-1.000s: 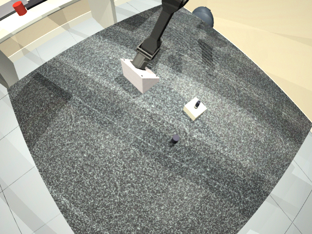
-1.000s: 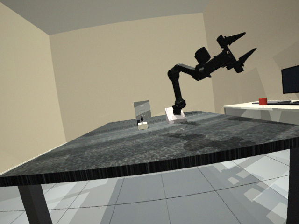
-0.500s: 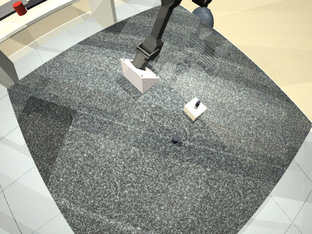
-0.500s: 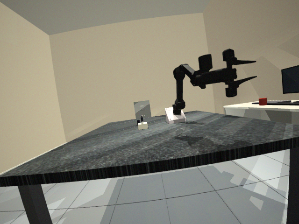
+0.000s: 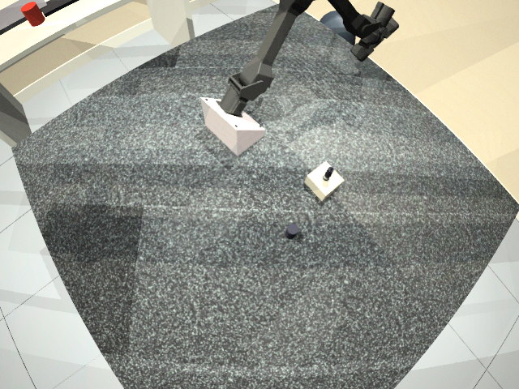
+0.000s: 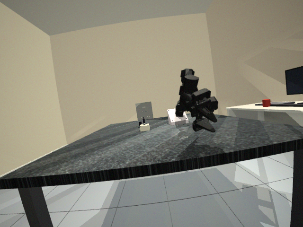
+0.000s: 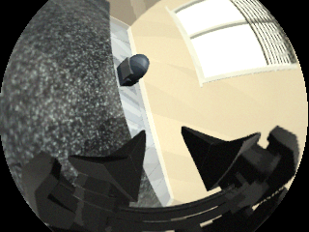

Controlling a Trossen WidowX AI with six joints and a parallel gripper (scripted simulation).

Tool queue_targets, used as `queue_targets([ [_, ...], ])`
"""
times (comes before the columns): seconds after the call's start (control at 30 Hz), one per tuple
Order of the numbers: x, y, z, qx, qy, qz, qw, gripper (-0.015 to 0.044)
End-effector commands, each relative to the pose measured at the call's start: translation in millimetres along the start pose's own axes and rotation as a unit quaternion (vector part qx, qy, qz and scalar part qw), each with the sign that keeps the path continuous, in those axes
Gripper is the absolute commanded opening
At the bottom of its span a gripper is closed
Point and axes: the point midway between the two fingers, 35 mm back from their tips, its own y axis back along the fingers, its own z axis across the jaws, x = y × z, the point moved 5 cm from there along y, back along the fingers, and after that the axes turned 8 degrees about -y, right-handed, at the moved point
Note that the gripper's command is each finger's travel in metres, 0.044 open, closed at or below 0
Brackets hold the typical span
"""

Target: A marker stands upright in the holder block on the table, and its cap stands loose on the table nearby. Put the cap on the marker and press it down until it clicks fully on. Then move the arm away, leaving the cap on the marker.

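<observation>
The marker (image 5: 328, 172) (image 6: 143, 120) stands in the cream holder block (image 5: 318, 190) (image 6: 144, 127), with its dark end up and no cap on it. The dark cap (image 5: 292, 231) (image 6: 140, 124) stands loose on the table, a short way from the block. In the exterior view it shows just left of and behind the block. My gripper (image 6: 215, 126) (image 7: 163, 130) is partly open with nothing between its fingers. It is well away from the marker and cap, near the table's edge. The wrist view shows neither marker, block nor cap.
The arm's base stands on a pale wedge-shaped block (image 5: 221, 130) (image 6: 172, 119) on the dark speckled table (image 5: 230, 292) (image 6: 110, 156). A side desk holds a red cup (image 5: 32, 14) (image 6: 266, 102). A dark rounded object (image 7: 138, 66) (image 5: 334, 23) is beyond the table's edge.
</observation>
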Motion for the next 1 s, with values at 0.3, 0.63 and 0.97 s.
queue_targets([
  [0.3,180,67,22,-0.053,-0.185,0.256,0.947,0.0236],
  [0.63,286,165,62,-0.047,-0.401,0.420,0.812,0.0236],
  [0.97,343,298,105,0.002,-0.591,0.527,0.611,0.0236],
])
